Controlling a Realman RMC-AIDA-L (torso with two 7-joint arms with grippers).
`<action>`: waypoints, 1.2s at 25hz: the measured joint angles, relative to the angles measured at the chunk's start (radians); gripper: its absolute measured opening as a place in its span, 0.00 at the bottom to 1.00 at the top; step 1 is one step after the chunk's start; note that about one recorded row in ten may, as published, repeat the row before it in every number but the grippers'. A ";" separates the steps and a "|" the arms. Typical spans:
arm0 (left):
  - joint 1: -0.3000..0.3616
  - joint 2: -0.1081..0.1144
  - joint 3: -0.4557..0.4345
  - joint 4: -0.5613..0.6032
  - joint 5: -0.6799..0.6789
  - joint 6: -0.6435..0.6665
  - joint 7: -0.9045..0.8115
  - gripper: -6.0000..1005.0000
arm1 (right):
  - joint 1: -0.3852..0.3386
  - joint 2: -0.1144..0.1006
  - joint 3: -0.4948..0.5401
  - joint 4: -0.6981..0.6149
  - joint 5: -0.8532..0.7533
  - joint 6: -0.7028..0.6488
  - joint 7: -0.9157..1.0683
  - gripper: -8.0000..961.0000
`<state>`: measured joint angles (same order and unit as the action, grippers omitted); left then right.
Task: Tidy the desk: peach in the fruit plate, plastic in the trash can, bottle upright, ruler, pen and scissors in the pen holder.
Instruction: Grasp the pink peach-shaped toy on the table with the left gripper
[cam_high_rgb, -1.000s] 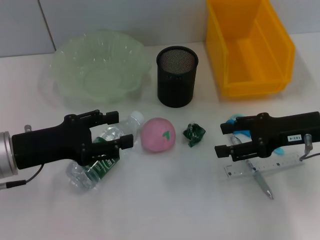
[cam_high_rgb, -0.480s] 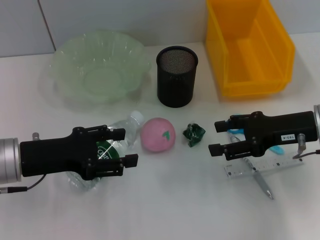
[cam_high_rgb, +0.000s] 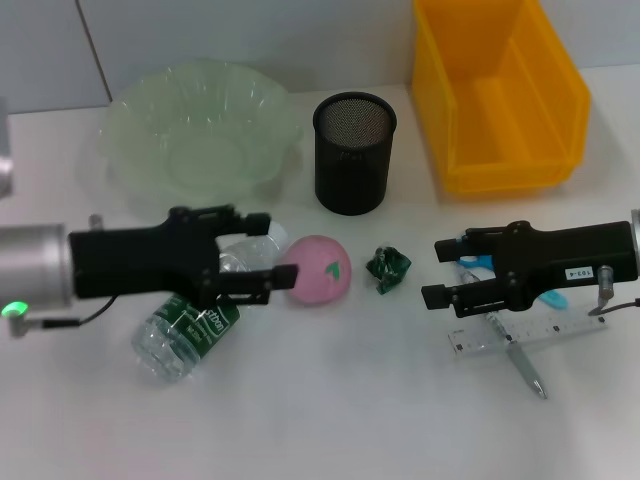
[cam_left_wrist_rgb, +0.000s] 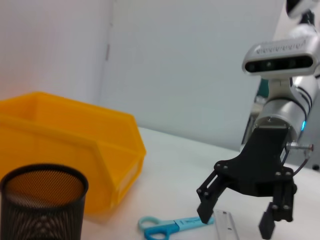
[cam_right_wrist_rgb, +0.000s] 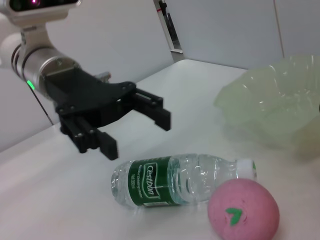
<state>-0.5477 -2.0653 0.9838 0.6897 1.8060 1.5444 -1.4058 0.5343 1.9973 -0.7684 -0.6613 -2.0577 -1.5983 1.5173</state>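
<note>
On your worktop (cam_high_rgb: 330, 400) nothing's sorted yet; both end effectors, left (cam_high_rgb: 272, 256) and right (cam_high_rgb: 437, 272), gape empty.

I see left gripper (cam_right_wrist_rgb: 134, 123) spread open, hovering above lying bottle (cam_right_wrist_rgb: 180, 179); its cap touches pink peach (cam_right_wrist_rgb: 243, 209). Green fruit plate (cam_right_wrist_rgb: 274, 105) behind.

1. I see a pink peach (cam_high_rgb: 316, 268) with a small green mark.
2. The bottle (cam_high_rgb: 195, 318) is clear plastic with a green label and white lettering.
3. The fruit plate (cam_high_rgb: 200, 130) is pale translucent green.
4. The pen holder (cam_high_rgb: 354, 152) is black mesh.
5. The trash can (cam_high_rgb: 497, 95) is bright yellow-orange.
6. The crumpled plastic (cam_high_rgb: 387, 268) is dark green.
7. The scissors (cam_left_wrist_rgb: 170, 226) have light blue handles.
8. The ruler (cam_high_rgb: 520, 335) is clear with dark markings.
9. Both tools, left (cam_high_rgb: 270, 255) and right (cam_high_rgb: 438, 272), are black; the table (cam_high_rgb: 330, 400) is white.
</note>
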 joint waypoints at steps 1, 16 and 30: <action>-0.041 0.000 0.025 0.003 0.010 -0.033 -0.011 0.77 | 0.000 0.000 0.000 0.000 0.000 0.000 0.000 0.85; -0.172 -0.013 0.571 0.206 0.223 -0.492 -0.311 0.76 | -0.009 -0.008 0.025 0.000 -0.004 0.000 0.016 0.85; -0.202 -0.013 0.659 0.210 0.338 -0.547 -0.438 0.75 | -0.011 -0.008 0.026 0.000 -0.006 0.000 0.018 0.85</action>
<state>-0.7499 -2.0784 1.6428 0.8995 2.1439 0.9975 -1.8437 0.5233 1.9892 -0.7425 -0.6611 -2.0632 -1.5984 1.5354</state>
